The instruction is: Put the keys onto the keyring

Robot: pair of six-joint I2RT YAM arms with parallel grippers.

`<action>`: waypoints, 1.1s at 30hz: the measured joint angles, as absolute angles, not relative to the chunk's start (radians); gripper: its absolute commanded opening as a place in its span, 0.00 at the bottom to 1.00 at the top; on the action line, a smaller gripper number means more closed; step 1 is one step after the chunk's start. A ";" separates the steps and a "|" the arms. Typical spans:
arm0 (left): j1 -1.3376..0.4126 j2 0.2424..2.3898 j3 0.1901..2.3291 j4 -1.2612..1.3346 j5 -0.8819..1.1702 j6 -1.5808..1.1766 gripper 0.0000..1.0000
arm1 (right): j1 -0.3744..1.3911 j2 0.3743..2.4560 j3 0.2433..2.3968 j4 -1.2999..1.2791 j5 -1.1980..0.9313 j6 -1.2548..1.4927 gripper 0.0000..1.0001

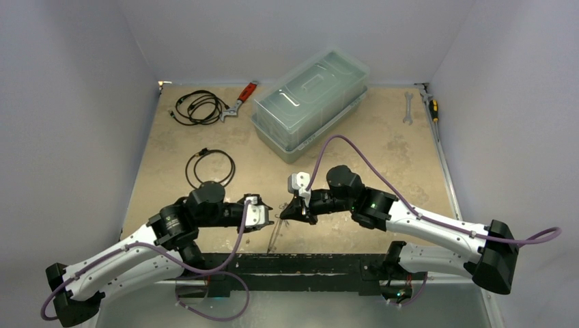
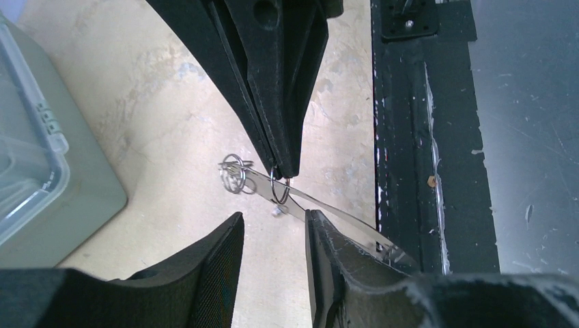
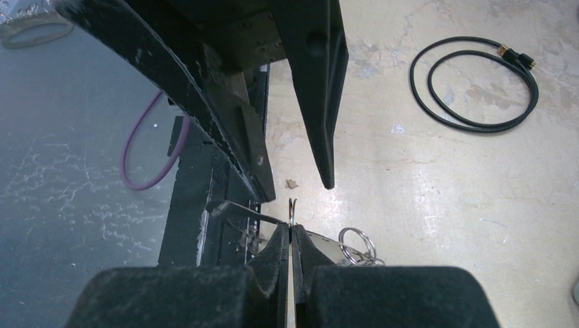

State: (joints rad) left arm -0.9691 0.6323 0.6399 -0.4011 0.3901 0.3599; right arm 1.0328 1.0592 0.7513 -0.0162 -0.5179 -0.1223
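On the mottled beige table (image 1: 382,157), toward the back: clear lidded box (image 1: 311,102) at centre, red-handled wrench (image 1: 240,100) and tangled black cable (image 1: 198,107) to its left, silver wrench (image 1: 407,107) and screwdriver (image 1: 433,108) far right. Nearer, left: looped black cable (image 1: 189,168).

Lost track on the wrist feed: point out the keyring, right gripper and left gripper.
keyring (image 2: 258,183): left wrist view, on its thin silver band.
right gripper (image 2: 283,171): left wrist view, between its shut fingertips.
left gripper (image 2: 273,215): left wrist view, gap between its open fingertips.
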 measured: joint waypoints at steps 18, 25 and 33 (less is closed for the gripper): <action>-0.969 0.763 0.646 -0.382 0.452 0.351 0.21 | 1.041 1.069 0.754 -0.019 -0.519 -0.125 0.00; -0.969 0.781 0.649 -0.382 0.468 0.350 0.15 | 1.047 1.096 0.765 -0.029 -0.522 -0.127 0.00; -0.969 0.788 0.649 -0.383 0.468 0.336 0.05 | 1.049 1.100 0.767 -0.045 -0.522 -0.134 0.00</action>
